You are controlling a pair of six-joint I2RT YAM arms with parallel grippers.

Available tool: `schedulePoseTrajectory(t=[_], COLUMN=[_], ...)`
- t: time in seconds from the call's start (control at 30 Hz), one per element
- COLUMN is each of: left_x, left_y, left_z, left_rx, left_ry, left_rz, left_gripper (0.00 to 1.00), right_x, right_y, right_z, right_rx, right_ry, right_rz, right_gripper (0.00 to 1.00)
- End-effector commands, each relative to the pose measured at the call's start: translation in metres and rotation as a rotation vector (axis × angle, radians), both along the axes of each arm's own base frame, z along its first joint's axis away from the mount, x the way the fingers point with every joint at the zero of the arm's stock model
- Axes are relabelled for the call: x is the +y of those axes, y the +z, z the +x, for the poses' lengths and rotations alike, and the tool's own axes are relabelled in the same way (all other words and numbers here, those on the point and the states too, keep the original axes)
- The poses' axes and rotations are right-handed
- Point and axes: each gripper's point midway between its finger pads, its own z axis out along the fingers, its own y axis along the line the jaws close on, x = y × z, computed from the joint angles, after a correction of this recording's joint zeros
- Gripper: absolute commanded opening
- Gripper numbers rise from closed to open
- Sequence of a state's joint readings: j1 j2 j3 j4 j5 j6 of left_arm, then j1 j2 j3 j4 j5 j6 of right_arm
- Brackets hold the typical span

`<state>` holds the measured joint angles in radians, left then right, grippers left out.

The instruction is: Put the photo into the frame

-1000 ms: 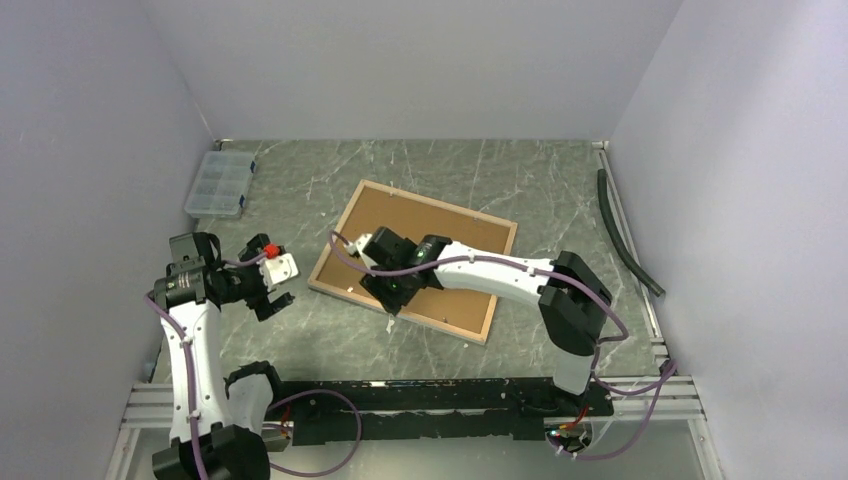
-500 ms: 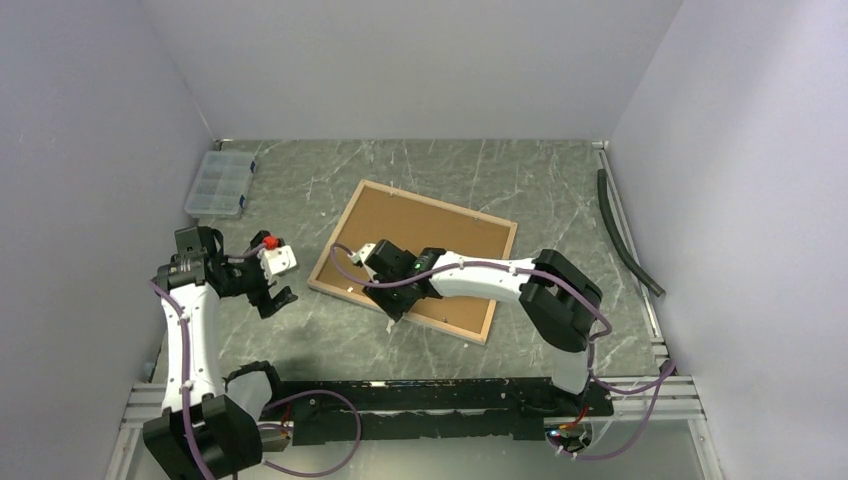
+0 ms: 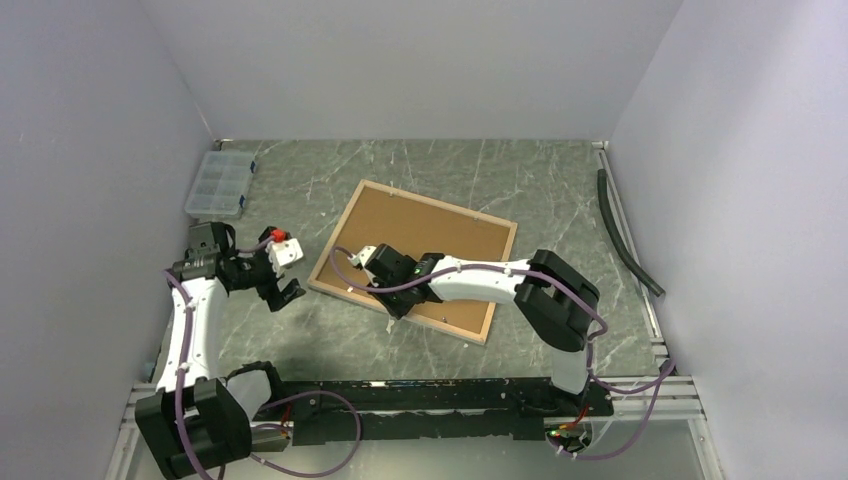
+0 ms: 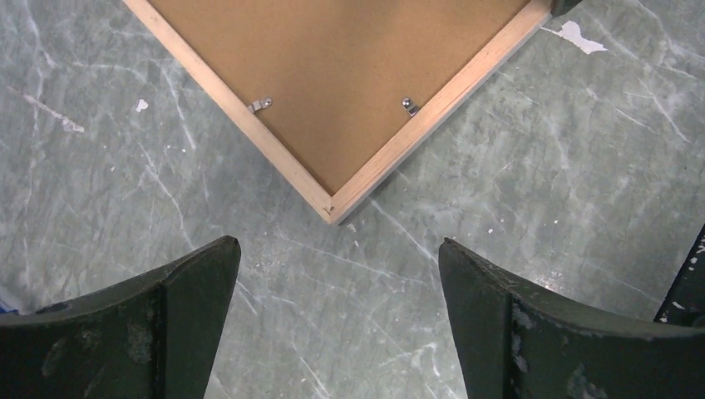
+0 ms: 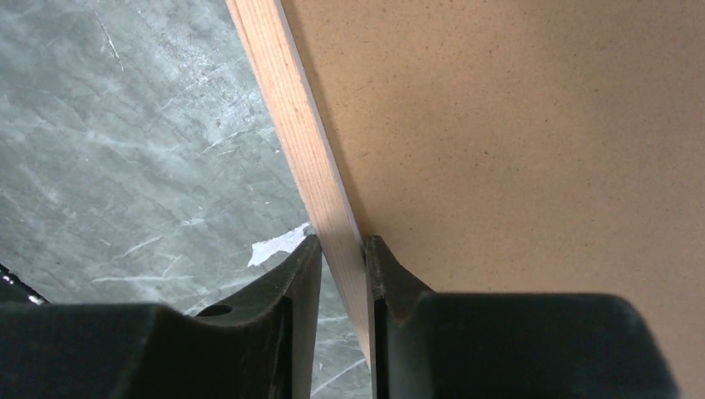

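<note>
Since a second ago, the left arm has swung its wrist toward the frame (image 3: 502, 283), bringing the left end effector (image 3: 280, 290) nearer the frame's left corner. The right end effector (image 3: 394, 305) has come down onto the frame's near edge and narrowed its fingers.

The frame lies face down on the marbled tabletop (image 3: 500, 170), turned at an angle, with its light-wood back rim (image 4: 465, 81) up. The brown backing panel (image 3: 420, 240) sits inside that rim, and two small metal clips (image 4: 259, 105) show along the rim by the corner.

In the left wrist view, the left end effector (image 4: 338, 249) hangs above bare tabletop just short of that corner. Its fingers are spread wide and hold nothing.

In the right wrist view, the right end effector (image 5: 341, 245) straddles the wood rim (image 5: 301, 141). One finger is on the tabletop side and the other on the backing panel (image 5: 515, 150) side, both drawn in against the rim.

A clear compartment box (image 3: 220, 183) sits at the far left, and a black hose (image 3: 620, 235) lies along the right.
</note>
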<state>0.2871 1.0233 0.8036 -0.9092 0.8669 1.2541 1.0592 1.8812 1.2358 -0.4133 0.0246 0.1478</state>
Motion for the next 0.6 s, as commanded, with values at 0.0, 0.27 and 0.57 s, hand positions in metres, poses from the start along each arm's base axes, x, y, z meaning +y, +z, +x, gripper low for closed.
schedulePoseTrajectory(t=[0.0,0.27,0.57], left_x=[-0.007,-0.032,-0.053], left_y=[-0.007,-0.022,-0.006], left_z=[0.002,0.001,0.008], left_rx=[-0.037,-0.198,-0.566], left_ry=[-0.032,-0.207,-0.47], left_rz=[0.025,0.149,0.335], left_gripper=[0.95,0.93,0.94], right_x=[0.004,0.032,0.051], right_y=[0.004,0.055,0.12], right_z=[0.005,0.011,0.004], right_rx=[-0.016,-0.023,0.022], right_ry=[-0.035,-0.007,0.022], right_rz=[0.03,0.124,0.26], right_gripper=[0.15,0.0,0.0])
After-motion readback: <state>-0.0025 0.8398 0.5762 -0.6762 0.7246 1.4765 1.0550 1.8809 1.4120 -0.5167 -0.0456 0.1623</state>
